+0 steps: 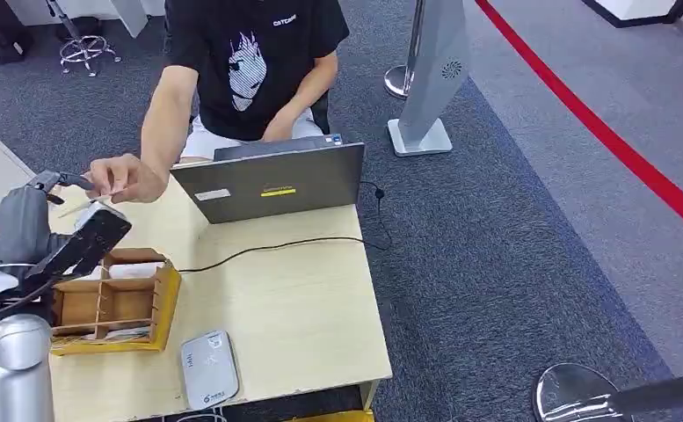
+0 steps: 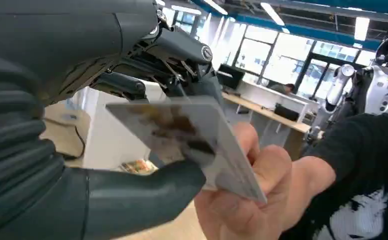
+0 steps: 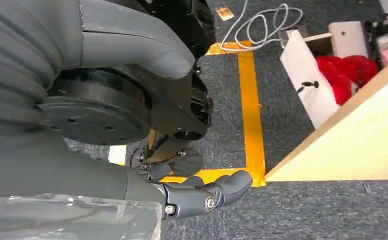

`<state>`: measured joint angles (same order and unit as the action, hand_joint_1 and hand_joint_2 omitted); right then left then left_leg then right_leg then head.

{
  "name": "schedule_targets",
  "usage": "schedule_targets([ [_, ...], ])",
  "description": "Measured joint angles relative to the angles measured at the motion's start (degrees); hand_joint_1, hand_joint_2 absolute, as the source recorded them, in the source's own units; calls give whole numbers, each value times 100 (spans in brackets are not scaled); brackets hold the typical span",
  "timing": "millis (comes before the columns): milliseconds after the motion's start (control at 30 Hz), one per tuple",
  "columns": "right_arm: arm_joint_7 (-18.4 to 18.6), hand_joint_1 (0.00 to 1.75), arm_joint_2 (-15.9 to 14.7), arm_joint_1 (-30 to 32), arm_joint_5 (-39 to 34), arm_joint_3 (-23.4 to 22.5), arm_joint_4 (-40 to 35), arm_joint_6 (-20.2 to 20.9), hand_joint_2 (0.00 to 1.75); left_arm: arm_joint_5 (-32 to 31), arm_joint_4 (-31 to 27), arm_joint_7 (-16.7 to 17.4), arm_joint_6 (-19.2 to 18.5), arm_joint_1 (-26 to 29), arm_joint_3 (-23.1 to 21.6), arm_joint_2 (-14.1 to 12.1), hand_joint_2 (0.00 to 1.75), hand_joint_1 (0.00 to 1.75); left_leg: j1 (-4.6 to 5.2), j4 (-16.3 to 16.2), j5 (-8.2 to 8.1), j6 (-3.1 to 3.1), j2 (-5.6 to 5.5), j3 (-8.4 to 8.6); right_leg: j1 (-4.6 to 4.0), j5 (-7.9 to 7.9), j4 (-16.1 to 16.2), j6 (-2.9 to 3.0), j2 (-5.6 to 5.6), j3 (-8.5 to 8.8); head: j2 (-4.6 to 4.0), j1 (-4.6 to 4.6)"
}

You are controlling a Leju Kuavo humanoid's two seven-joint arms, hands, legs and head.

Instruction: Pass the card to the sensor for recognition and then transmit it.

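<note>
- A flat white-and-grey rectangular card sensor (image 1: 209, 368) is seen lying at the near edge of the pale wooden desk (image 1: 302, 316), just right of a brown cardboard divider box (image 1: 113, 303).
- The grey ribbed left hand (image 1: 91, 230) is raised beyond the box; the thin white plastic card (image 2: 192, 145) is pinched between its thumb and dark fingers.
- The card's other end is gripped by a seated person's hand (image 1: 127, 178).
- The handover step is judged to be in hand; next, the card must be kept in hand as the person lets go.
- The right hand (image 3: 201, 192) hangs beside the desk over grey carpet, fingers curled loosely, nothing held.
- A grey laptop (image 1: 272, 183) stands at the far edge.
</note>
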<state>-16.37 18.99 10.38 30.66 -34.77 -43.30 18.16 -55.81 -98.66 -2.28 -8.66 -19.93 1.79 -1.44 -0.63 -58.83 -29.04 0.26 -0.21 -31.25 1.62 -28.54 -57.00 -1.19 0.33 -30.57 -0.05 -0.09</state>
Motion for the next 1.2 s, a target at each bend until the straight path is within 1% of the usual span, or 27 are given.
schedule_targets([
  [167,-182,0,0,-136,386,-254,260,13,175,-811,0,234,182,-175,-197,-131,175,175,-1,0,0,0,-3,-5,-1,0,0,0,-1,-1,0,2],
  [267,-271,0,0,-188,632,-409,372,57,175,-1241,-13,359,365,-259,-221,-155,175,175,0,0,0,0,-3,-4,0,0,-1,0,-3,2,-2,2],
  [333,-280,0,0,-187,663,-435,396,77,175,-1273,-124,363,472,-218,-221,-144,175,175,0,0,1,-1,-5,-7,0,0,-2,0,-4,2,-2,0],
  [467,-219,0,0,-204,514,-422,440,37,175,-1142,-663,219,676,-7,-221,-41,175,175,1,0,1,-1,-7,-9,2,-1,-2,0,-8,3,-2,2],
  [500,-180,0,0,-205,416,-390,442,-11,175,-1094,-847,151,715,109,-221,-18,175,175,1,0,0,-1,-6,-8,2,-1,-1,0,-6,2,-2,2],
  [633,-79,0,0,-215,130,-243,416,-74,175,-1033,-1272,-19,800,521,-338,44,175,175,2,0,0,0,-6,-9,2,-1,1,0,-8,0,-2,0],
  [833,61,0,0,-218,-306,-85,297,-138,175,-1192,-1678,-244,957,1545,-835,118,175,175,1,0,-1,0,-5,-7,1,-1,2,0,-7,-2,0,2],
  [900,83,0,-2,-218,-430,-42,252,-142,175,-1277,-1740,-292,995,1800,-985,153,175,175,1,0,-1,0,-4,-9,1,-1,2,-1,-7,-2,-2,2],
  [1000,131,0,-2,-204,-631,4,149,-181,175,-1363,-1799,-352,1041,2362,-1200,219,175,175,2,0,-4,1,-1,-6,2,-1,3,0,-2,-3,-2,-7],
  [1100,179,0,-2,-188,-832,30,17,-203,175,-1350,-1797,-402,1095,2889,-1401,302,175,175,2,0,-4,2,-1,-8,2,-3,5,-2,-4,-6,-2,-4],
  [1200,212,0,-2,-105,-1042,96,-166,-205,175,-1326,-1711,-398,1227,3353,-1585,323,175,175,2,0,-6,2,-1,-9,2,-4,6,-3,-4,-6,0,-7],
])
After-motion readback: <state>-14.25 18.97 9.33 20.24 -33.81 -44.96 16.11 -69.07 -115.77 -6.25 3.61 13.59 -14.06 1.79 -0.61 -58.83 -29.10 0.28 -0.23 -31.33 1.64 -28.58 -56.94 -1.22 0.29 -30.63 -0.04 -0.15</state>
